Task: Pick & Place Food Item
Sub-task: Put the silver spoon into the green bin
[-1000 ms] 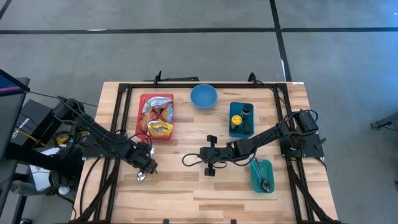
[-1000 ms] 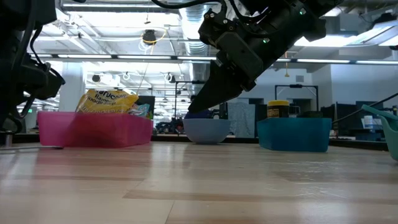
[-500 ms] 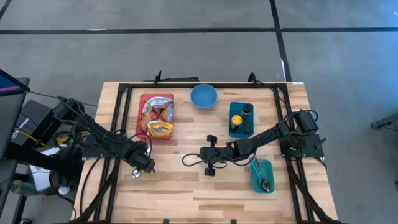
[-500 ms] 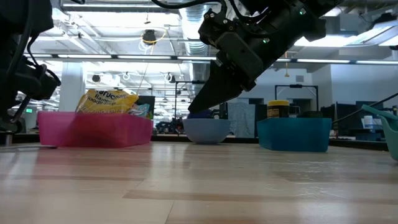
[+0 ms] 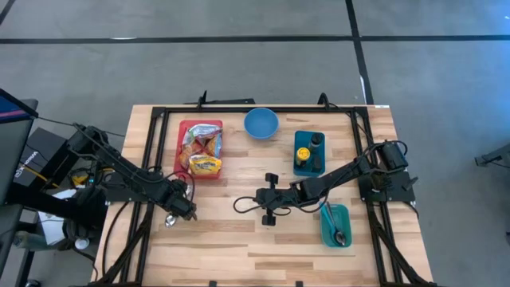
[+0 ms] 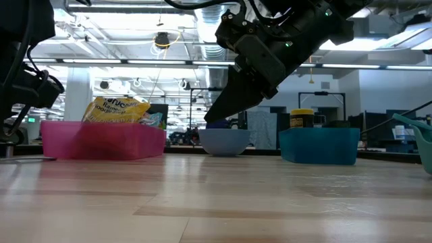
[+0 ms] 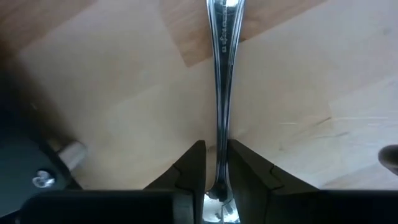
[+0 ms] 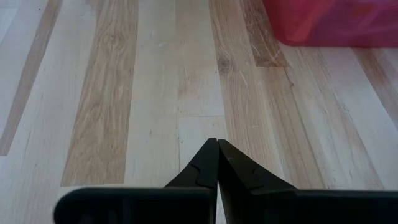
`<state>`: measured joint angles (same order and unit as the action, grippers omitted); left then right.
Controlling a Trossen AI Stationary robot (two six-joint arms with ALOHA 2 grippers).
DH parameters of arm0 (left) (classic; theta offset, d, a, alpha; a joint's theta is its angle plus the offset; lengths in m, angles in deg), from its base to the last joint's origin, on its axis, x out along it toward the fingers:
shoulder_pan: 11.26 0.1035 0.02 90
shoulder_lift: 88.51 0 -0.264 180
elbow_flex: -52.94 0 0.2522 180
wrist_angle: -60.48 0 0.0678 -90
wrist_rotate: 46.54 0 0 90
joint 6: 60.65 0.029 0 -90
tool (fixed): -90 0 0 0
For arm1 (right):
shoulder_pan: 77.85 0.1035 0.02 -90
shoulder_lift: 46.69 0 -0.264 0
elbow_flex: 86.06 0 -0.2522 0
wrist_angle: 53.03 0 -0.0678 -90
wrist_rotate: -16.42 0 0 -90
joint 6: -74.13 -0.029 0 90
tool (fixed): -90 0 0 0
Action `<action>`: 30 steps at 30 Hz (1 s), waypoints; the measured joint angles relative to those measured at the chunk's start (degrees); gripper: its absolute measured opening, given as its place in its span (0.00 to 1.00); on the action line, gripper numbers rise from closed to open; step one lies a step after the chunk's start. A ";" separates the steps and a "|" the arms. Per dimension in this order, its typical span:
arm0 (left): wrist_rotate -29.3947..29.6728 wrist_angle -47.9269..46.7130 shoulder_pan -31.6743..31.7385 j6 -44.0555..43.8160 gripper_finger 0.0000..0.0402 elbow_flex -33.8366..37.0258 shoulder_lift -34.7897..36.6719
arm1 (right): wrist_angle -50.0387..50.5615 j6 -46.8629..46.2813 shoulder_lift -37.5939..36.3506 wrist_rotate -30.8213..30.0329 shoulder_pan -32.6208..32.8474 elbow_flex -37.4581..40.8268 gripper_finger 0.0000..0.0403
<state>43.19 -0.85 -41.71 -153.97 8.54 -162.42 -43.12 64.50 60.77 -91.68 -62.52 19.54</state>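
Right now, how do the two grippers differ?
The left gripper has its fingers closed around a metal spoon; the right gripper is shut on nothing, fingertips touching. From above, the left gripper sits near the table's left edge by the red bin; the right gripper rests mid-table. The left points almost straight down; the right slants across bare wood.

You have a metal utensil handle (image 7: 222, 93) running between the left gripper (image 7: 216, 163) fingers (image 7: 193, 163), which sit close against it, over the pale wooden table (image 7: 124, 106).
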 joint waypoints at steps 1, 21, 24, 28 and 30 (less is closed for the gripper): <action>0.02 -0.30 -0.02 0.00 0.14 0.00 0.00 | 0.01 0.00 0.00 0.00 -0.01 0.00 0.00; 0.28 -0.46 -0.02 0.02 0.15 0.00 0.00 | 0.00 -0.02 0.00 -0.02 0.00 0.00 0.00; 0.24 0.35 0.00 0.02 0.16 0.59 0.01 | -0.01 -0.02 0.00 -0.02 -0.02 0.00 0.00; -0.20 1.82 0.00 0.02 0.15 1.90 0.18 | 0.01 -0.02 0.00 -0.02 0.00 0.00 0.00; -0.22 1.95 0.00 0.02 0.15 1.95 0.39 | 0.01 -0.02 0.00 -0.01 0.00 0.00 0.00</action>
<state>42.97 1.09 -41.71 -153.94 10.49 -162.03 -43.10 64.48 60.77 -91.70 -62.52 19.54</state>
